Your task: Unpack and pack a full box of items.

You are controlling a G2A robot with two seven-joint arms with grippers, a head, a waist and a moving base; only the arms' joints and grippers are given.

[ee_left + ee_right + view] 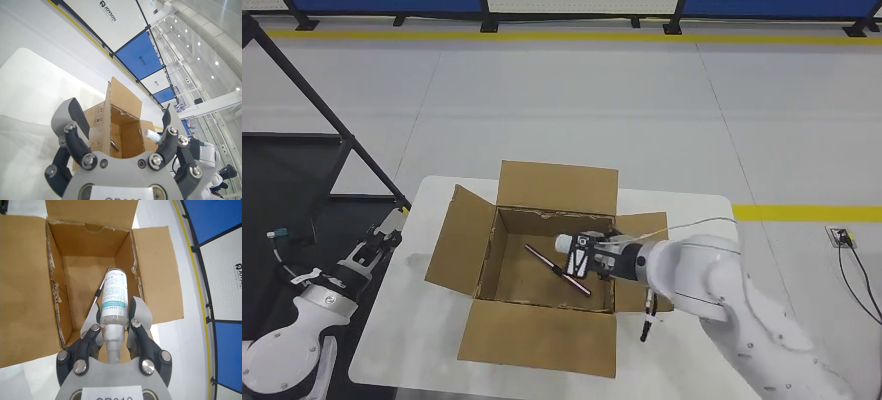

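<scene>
Aloft, right hand (115, 303) around bottle (114, 285)

In the right wrist view the white cylindrical plastic bottle (114, 292) covers part of the thin dark metal rod (98, 293) in the brown cardboard box (90, 243). Two box flaps run off the picture's edge, and the bottle's print is too small to tell.
</scene>
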